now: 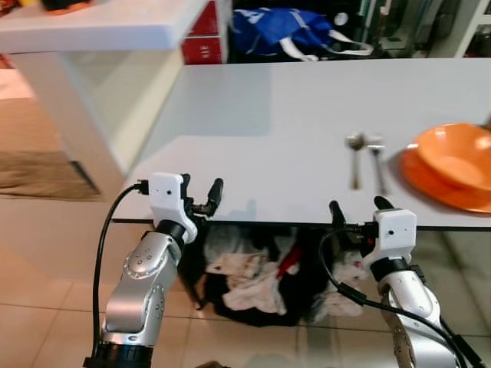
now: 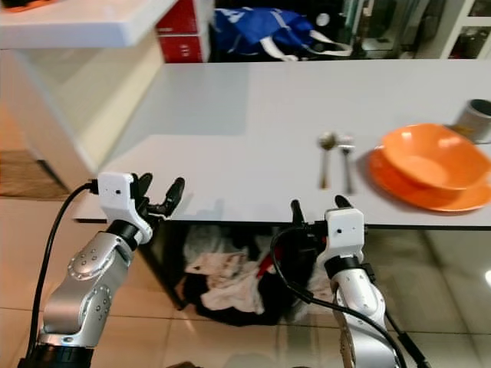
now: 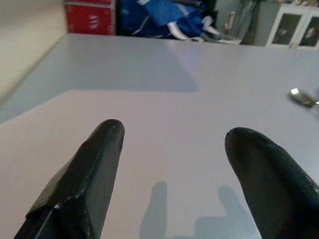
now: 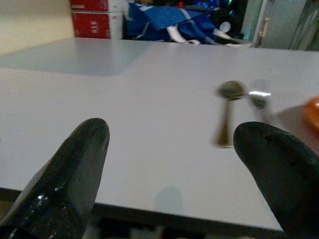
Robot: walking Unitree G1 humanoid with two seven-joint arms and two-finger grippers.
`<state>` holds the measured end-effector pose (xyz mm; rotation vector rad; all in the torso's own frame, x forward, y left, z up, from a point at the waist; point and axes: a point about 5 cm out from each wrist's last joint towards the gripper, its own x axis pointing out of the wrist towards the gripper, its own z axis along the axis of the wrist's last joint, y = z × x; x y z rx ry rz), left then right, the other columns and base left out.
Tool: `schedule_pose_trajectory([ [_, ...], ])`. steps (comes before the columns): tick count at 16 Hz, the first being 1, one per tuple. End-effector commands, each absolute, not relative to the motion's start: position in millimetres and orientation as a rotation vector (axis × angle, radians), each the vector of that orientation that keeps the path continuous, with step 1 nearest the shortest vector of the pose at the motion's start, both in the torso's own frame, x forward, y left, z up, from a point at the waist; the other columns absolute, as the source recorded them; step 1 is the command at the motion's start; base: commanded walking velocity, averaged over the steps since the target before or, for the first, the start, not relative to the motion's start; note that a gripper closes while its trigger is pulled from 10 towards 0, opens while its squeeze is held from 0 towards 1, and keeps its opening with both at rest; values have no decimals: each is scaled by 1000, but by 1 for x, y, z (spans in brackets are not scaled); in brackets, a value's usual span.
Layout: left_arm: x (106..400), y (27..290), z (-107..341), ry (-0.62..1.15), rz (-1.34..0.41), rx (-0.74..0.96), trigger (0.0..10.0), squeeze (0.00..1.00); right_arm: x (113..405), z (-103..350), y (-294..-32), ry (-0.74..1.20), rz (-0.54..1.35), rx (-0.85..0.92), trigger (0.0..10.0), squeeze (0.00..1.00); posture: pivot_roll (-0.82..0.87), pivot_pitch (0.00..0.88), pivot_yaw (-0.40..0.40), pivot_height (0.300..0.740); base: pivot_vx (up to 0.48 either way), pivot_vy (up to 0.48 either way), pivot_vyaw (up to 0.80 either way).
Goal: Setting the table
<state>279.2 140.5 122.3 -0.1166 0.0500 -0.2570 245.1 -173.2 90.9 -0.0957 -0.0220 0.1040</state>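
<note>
An orange bowl (image 1: 457, 156) sits on an orange plate (image 1: 441, 190) at the right of the white table (image 1: 268, 138). Left of the plate lie a spoon (image 1: 355, 157) and a fork (image 1: 377, 161), side by side. My left gripper (image 1: 201, 190) is open and empty at the table's front left edge. At the front edge, near the cutlery, my right gripper (image 1: 357, 207) is open and empty too. In the right wrist view the spoon (image 4: 227, 109) and fork (image 4: 259, 99) lie ahead between the fingers (image 4: 75, 174). A metal cup (image 2: 476, 119) stands beyond the bowl.
A white counter (image 1: 92, 27) overhangs at the upper left. Behind the table are a blue bag (image 1: 288, 31) and a red box (image 1: 203, 42). Under the table lies a black basket of crumpled cloths (image 1: 245, 280) on the tiled floor.
</note>
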Motion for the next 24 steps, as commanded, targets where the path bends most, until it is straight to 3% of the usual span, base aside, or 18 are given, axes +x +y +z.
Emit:
schedule_pose_trajectory([
  [1, 279, 144, 123, 57, -252, -101, 10000, 0, 246, 94, -168, -41, 124, -97, 10000, 0, -177, 0, 93, 740, 0, 480, 0],
  [24, 278, 150, 121, 75, -233, -126, 10000, 0, 246, 94, -163, -36, 130, -88, 10000, 0, -162, 0, 94, 740, 0, 480, 0],
])
